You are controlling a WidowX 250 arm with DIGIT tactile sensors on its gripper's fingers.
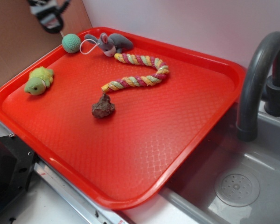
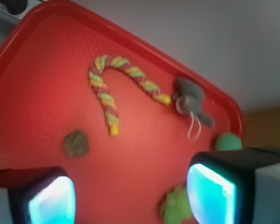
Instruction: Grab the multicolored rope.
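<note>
rope: multicolored rope (image 1: 139,71) lies flat on the red tray (image 1: 130,154), upper middle, nothing touching it that I can see.
rope axis: bent like a hook. In my exterior view the long leg runs from the end near tray centre up and right to the bend; the short leg doubles back left toward the grey plush mouse (image 1: 111,44).
rope ends: lower end points at the brown lump (image 1: 103,108), just beside it. Upper end is just beside the mouse; contact, can't tell.
pincer: pincer (image 2: 130,196) spread wide, nothing between the fingers (image 2: 50,199), above the tray and well apart from the rope.
others: teal ball (image 1: 71,43) and green plush turtle (image 1: 38,80) on the tray's left side.
sink: grey basin (image 1: 252,172) and dark faucet (image 1: 259,79) right of the tray.
</note>
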